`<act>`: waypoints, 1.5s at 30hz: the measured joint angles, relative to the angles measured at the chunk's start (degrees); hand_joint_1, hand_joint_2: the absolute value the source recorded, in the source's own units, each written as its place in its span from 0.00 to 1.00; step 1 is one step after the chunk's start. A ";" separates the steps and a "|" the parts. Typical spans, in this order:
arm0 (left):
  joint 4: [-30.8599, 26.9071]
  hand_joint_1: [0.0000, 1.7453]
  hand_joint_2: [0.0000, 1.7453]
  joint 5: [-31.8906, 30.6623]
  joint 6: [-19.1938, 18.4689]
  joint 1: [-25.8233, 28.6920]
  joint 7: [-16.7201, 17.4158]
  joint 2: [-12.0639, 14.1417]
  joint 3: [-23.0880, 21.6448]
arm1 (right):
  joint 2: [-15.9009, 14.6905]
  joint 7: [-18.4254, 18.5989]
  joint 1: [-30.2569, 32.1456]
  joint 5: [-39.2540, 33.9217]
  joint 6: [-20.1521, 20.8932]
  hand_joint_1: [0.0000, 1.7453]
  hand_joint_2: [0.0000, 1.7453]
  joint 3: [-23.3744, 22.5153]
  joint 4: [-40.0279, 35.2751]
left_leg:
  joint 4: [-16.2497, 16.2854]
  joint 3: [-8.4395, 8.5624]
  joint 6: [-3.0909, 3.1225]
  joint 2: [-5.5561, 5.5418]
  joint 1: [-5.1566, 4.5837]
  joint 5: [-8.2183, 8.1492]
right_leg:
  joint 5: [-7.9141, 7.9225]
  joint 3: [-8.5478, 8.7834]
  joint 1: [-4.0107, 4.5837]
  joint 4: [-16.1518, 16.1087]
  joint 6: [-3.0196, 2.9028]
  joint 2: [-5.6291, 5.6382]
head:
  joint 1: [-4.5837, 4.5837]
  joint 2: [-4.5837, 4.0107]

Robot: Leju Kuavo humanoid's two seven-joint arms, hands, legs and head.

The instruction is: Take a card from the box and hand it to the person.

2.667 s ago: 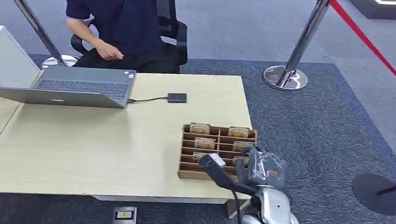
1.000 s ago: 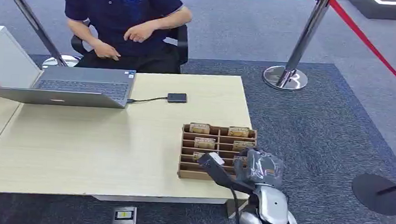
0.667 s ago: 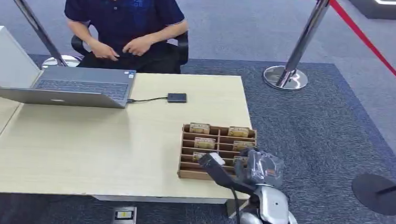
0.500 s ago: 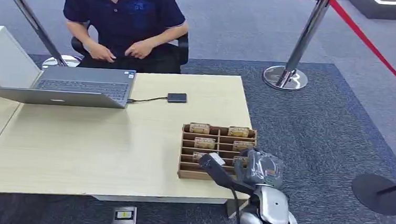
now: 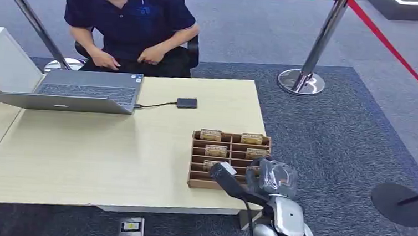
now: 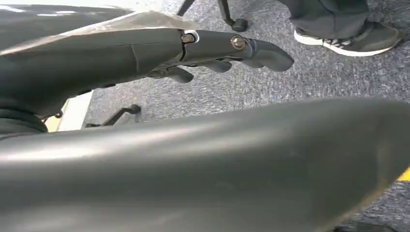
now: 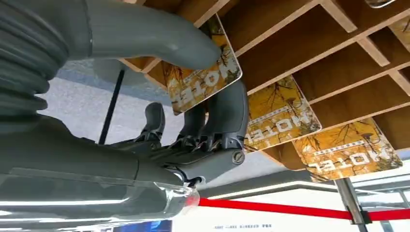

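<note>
A card being pinched in the box at the table's near right corner.

The card [image 7: 203,79] is gripped between the thumb and fingers [image 7: 227,116] of the right hand [image 5: 266,177], while it is still seated in a near slot of the box [image 5: 199,167], which stands at the table's [image 5: 109,161] near right corner. The pinch appears to be taken on the card's projecting edge, since only that part is left free by the slot's dividers. Other cards [image 7: 278,113] are kept in neighbouring slots. The left hand [image 6: 217,53] is hung over the carpet, its fingers loosely extended and nothing held. The person [image 5: 127,20] is seated at the table's far edge, behind a laptop [image 5: 81,89], so a reach across is likely to be needed.
</note>
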 joint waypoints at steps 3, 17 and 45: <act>0.00 0.00 0.00 0.02 0.09 0.00 0.00 0.02 0.00 | 0.00 -0.02 -0.02 -0.07 0.02 0.61 1.00 0.00 0.22 | 0.00 0.00 0.00 0.00 0.00 0.00 | 0.00 0.00 0.00 0.00 0.00 0.00 | 0.00 0.00; 0.00 0.00 0.00 -0.17 0.11 0.01 0.20 0.09 0.00 | 0.07 -0.17 -0.33 -0.42 0.07 0.95 1.00 0.04 0.46 | 0.00 0.01 0.00 0.00 0.00 0.00 | 0.00 0.02 0.00 0.00 0.00 0.00 | 0.00 0.00; 0.02 0.00 0.00 0.55 0.09 0.07 0.11 0.11 0.02 | -1.57 -7.36 -2.40 -7.02 -0.39 1.00 1.00 3.65 -4.64 | 0.00 0.00 0.00 0.00 0.00 0.01 | 0.01 0.01 0.00 0.00 0.00 0.00 | 0.00 0.00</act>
